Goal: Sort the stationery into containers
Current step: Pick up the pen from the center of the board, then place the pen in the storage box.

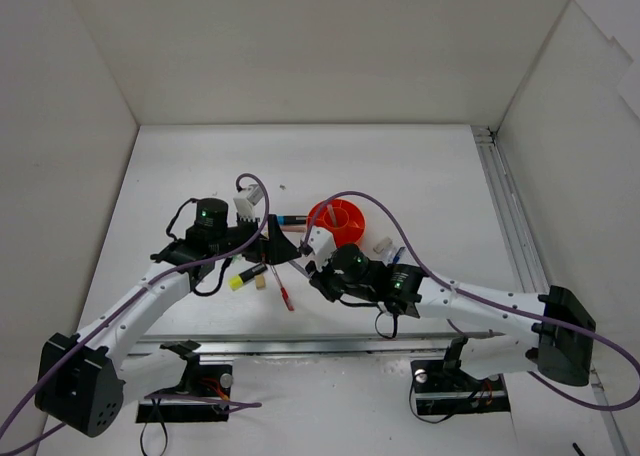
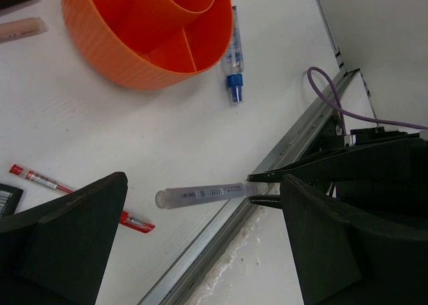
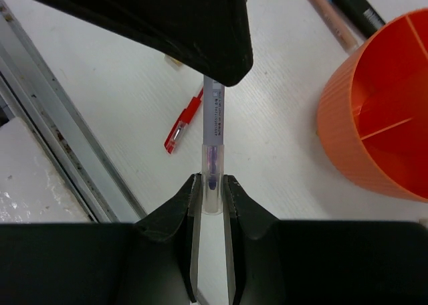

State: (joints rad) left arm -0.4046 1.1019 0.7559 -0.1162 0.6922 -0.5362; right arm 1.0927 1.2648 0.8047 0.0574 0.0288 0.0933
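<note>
- Left gripper: the jaws stand wide, one on each side of the grey pen, and touch nothing.
- Grey pen: it is held at one end, roughly level. Its free end reaches into the gap between the left jaws.
- Right gripper: the jaws are narrow and clamped on the pen barrel.
- Step in hand, judged to be a hand-over: set the left jaws on the middle of the barrel, apart from the right fingertips. Close squarely across the barrel. Release the right jaws only once the left grip is firm, or the pen may pivot or drop.
- Orange tub: it stands on the surface near the pen. A pinkish, pen-like item shows in the middle compartment.
- Blue-white marker: it lies just beside the tub wall, unsorted.
</note>
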